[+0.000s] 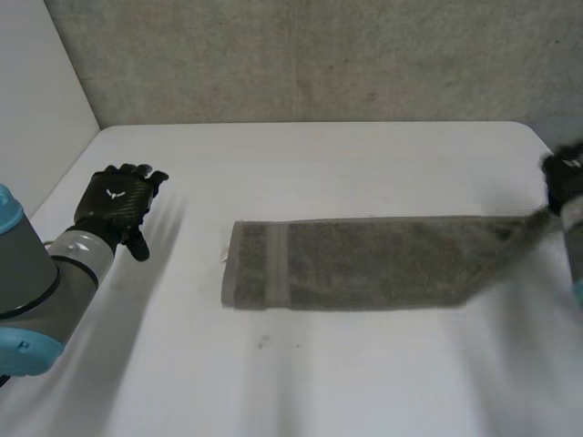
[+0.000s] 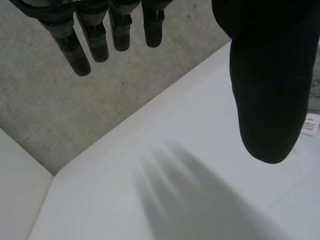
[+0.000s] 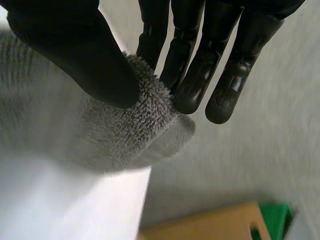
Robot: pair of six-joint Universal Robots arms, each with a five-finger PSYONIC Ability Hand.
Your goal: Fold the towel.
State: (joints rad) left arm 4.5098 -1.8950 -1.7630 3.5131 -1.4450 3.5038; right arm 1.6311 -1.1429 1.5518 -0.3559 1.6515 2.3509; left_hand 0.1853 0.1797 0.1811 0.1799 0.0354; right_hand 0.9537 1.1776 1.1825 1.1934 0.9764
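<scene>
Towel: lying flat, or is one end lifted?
One end lifted: the right hand pinches the towel's corner; the rest lies flat on the table.

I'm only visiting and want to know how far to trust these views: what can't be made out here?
- Right hand: head view, partly cut off by the picture's edge.
- Towel: right wrist view, the thumb covers the pinched end, and the rest runs past the edge.
- Label: left wrist view, print too small to read, partly behind the left hand.
- Brown thing and green thing: right wrist view, cut off by the edge, unidentifiable.
</scene>
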